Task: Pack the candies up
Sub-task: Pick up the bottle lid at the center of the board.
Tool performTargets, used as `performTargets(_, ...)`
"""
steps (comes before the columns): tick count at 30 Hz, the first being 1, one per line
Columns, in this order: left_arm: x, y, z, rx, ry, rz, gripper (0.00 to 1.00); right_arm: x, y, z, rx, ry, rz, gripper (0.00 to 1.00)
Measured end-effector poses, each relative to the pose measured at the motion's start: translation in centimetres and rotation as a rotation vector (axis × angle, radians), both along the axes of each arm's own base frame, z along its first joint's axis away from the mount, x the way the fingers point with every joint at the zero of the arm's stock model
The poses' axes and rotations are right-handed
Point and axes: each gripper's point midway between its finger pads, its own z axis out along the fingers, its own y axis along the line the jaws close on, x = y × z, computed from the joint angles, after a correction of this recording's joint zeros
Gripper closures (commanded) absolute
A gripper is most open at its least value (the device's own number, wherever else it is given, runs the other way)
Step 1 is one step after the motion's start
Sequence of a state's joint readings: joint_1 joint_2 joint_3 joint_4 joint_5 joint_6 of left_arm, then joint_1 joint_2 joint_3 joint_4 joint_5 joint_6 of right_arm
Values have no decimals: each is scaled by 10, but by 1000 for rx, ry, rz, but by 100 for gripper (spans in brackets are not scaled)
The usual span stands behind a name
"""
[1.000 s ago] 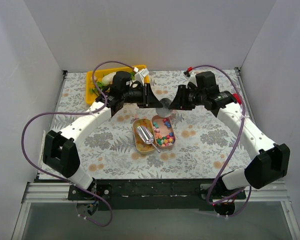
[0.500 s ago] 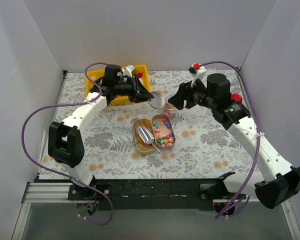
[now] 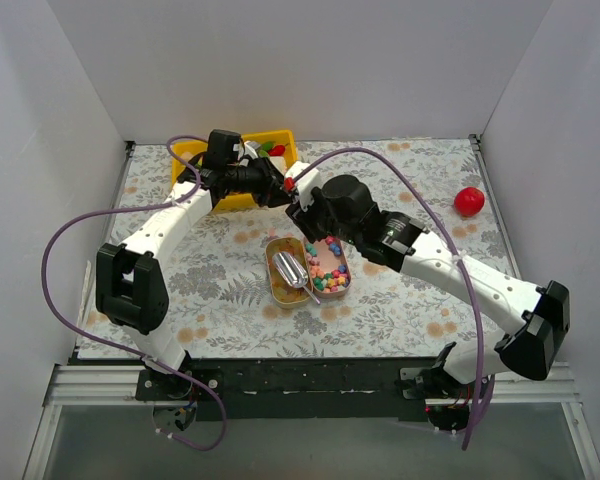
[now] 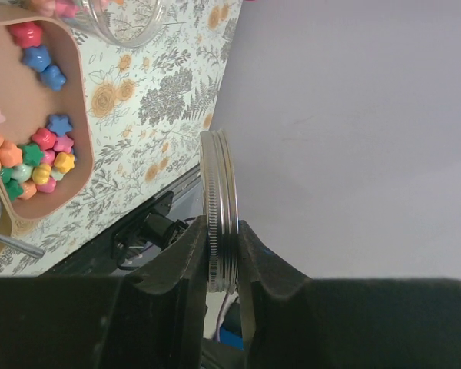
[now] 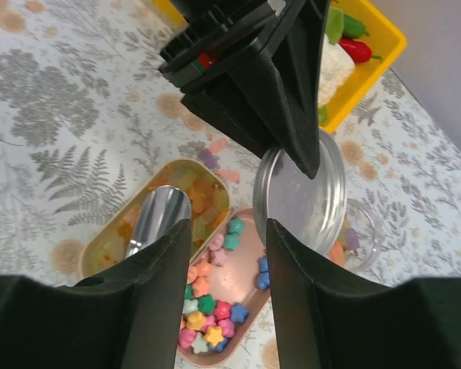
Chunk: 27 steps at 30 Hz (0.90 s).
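Observation:
My left gripper [image 4: 219, 231] is shut on a round metal lid [image 4: 219, 207], held on edge above the table. In the right wrist view the same lid [image 5: 300, 192] hangs over an open glass jar [image 5: 365, 231] with a few candies in it. My right gripper [image 5: 228, 231] is open and empty, hovering over two small tins. The pink tin [image 3: 330, 265] holds pastel star candies [image 5: 211, 315]. The tan tin [image 3: 285, 275] holds translucent yellow-orange candies [image 5: 196, 200] and a metal scoop [image 5: 157, 219].
A yellow tray [image 3: 235, 160] of toy vegetables stands at the back left, just behind the left gripper [image 3: 283, 187]. A red ball [image 3: 468, 200] lies at the right. The right arm [image 3: 345, 208] stretches across the middle. White walls close in three sides.
The right arm has swung from the right side to the centre, above the tins. The left gripper has drawn the lid back and left, off the jar.

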State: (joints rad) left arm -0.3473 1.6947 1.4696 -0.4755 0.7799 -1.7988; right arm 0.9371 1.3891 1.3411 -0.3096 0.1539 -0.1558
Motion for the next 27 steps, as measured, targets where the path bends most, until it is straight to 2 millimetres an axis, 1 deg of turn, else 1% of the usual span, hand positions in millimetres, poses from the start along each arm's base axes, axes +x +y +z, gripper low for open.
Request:
performTargets(2, 1, 2, -2, 11, 22, 17, 100, 6, -2, -5, -46, -35, -37, 54)
performTargets(4, 0, 4, -6, 23, 44, 30, 100, 12, -7, -5, -85, -78, -79, 55)
performTargets(8, -1, 6, -10, 38, 81, 45, 100, 21, -14, 3, -123, -155, -140, 57)
performTargets(11, -3, 7, -12, 42, 105, 53, 100, 23, -17, 6, -145, -186, -158, 57)
performTargets(16, -3, 7, -13, 46, 118, 61, 100, 19, -15, 7, -158, -202, -154, 57)
performTargets(21, -2, 7, -13, 42, 121, 67, 100, 12, -8, 1, -156, -186, -112, 51)
performTargets(24, -1, 7, -12, 38, 122, 70, 100, 8, -7, -4, -166, -167, -96, 50)
performTargets(27, 0, 6, -11, 34, 119, 72, 100, 9, -7, -8, -168, -157, -101, 46)
